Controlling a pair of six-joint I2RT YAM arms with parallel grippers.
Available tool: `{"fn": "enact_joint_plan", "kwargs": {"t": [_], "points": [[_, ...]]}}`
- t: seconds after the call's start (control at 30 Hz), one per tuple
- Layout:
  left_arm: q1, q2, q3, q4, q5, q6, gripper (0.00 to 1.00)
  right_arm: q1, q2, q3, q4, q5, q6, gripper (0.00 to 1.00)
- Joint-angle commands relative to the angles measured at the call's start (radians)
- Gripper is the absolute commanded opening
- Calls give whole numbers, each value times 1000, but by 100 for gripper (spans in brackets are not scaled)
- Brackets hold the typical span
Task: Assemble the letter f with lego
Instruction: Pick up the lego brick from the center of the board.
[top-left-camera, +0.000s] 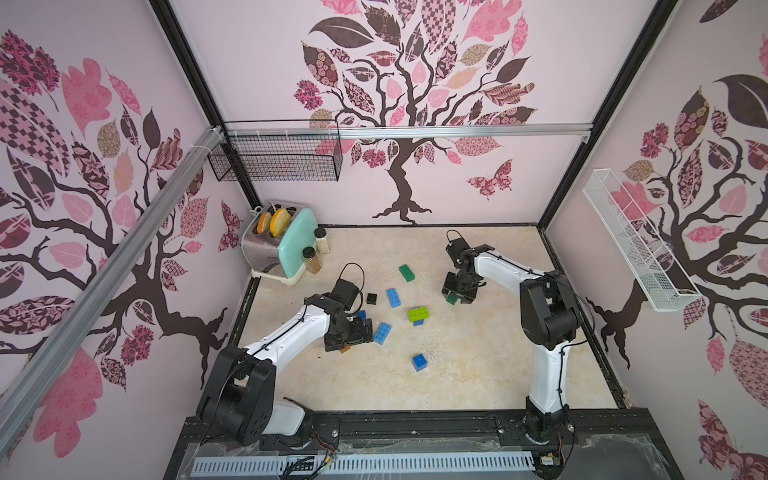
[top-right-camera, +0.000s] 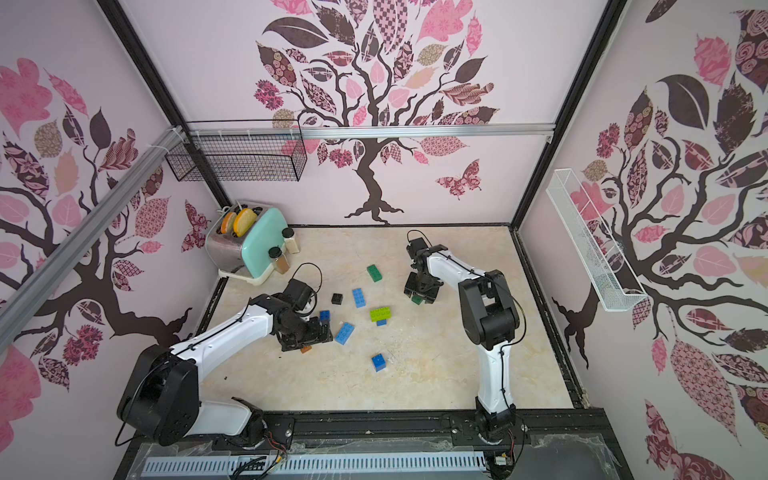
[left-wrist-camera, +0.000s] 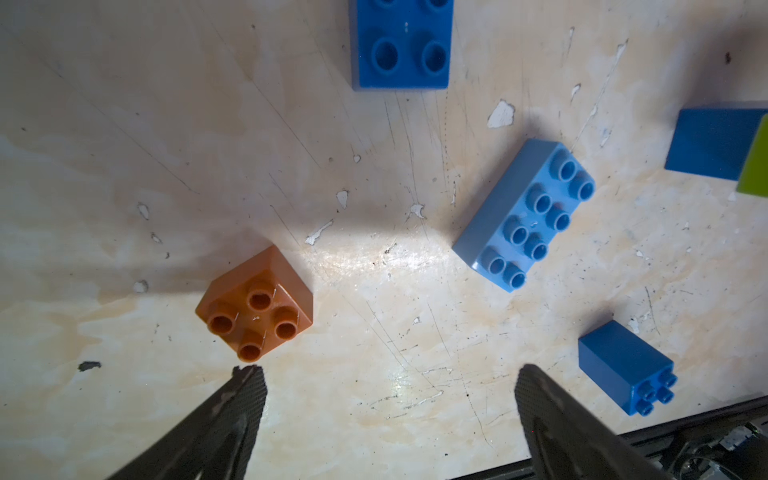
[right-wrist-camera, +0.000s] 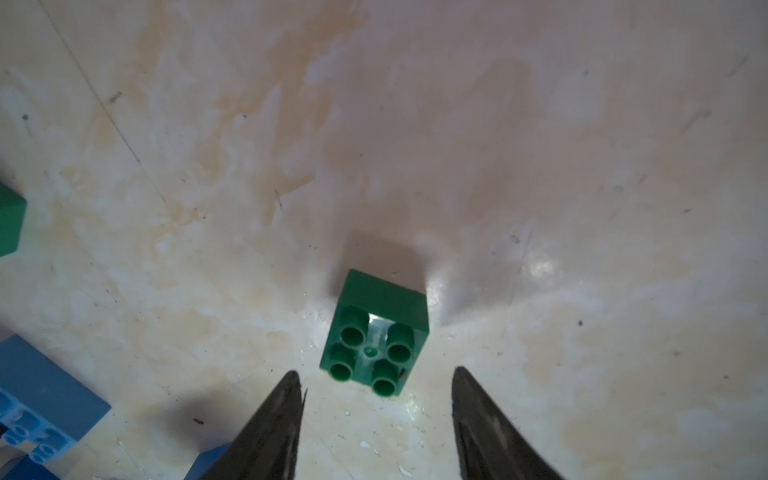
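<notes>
My right gripper (right-wrist-camera: 375, 372), jaws parted and empty, hovers over the small dark green square plastic brick (right-wrist-camera: 374, 336) lying nearer the worktop's (top-left-camera: 478, 374) right edge, and closing off-centre could spin it away.

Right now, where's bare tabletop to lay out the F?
Widest: near side, right of small dark-blue square brick. Next, the back, beyond dark-green oblong brick. Crowded: centre-left, around light-blue oblong brick and lime-green oblong brick.

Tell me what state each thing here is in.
left gripper: open, empty
right gripper: open, empty
brown brick: loose, studs up
dark green square brick: loose, studs up
lime brick: stacked on a blue brick
toaster: bread in both slots
</notes>
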Motion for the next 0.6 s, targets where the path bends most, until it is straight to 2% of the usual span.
{"fn": "enact_joint_plan", "kwargs": {"t": [0.0,0.57], "points": [[3,-16,-9,12,5,-1,98,-4,26,12,13,-17,14,57],[6,0,-7,12,7,3,97,-23,84,61,18,-1,2,52]]}}
